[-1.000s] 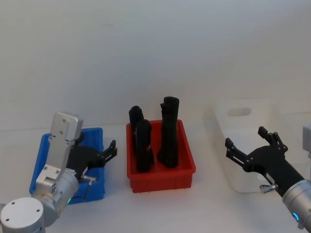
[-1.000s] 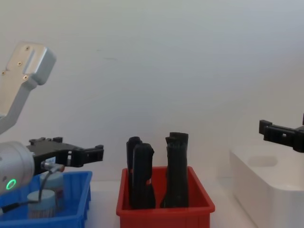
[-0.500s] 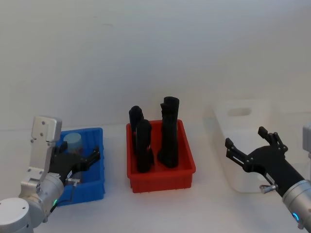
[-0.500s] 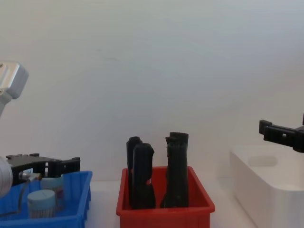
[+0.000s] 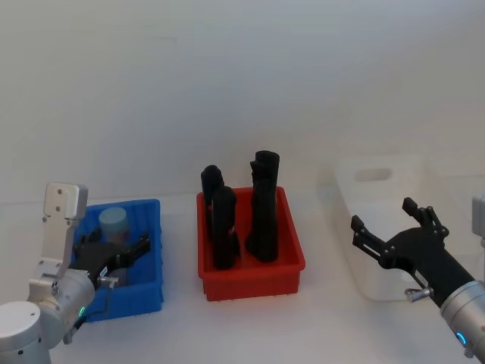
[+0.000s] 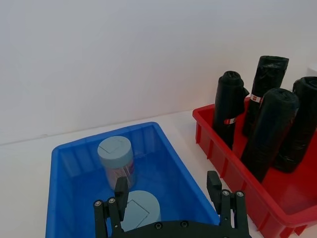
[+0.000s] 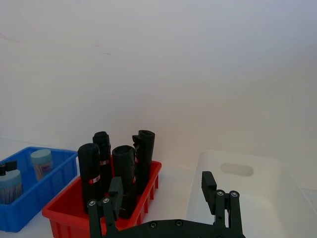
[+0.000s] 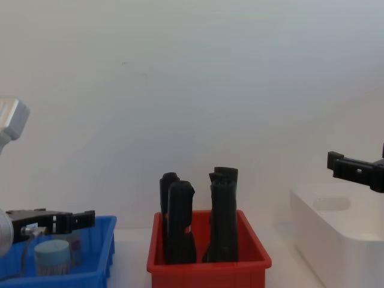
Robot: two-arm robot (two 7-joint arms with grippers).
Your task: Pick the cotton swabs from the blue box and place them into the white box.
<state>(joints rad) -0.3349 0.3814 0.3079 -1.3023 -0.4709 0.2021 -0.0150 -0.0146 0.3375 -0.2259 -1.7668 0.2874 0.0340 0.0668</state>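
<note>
Left gripper: black, fingers spread wide, empty, hung low over near end of blue box. Cotton swabs: two clear round jars, flat pale blue-grey lids, upright in that glossy rimmed box. One sat under gripper, other by far wall. Right gripper: wide, empty, before white box. Red bin between boxes held upright crinkled black rolls. White box smooth, round-cornered, oval slot in far wall.

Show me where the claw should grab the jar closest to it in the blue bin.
Grip the jar across its round side under the lid, coming in nearly level over the blue bin's rim: it stands upright. The left gripper is open.
</note>
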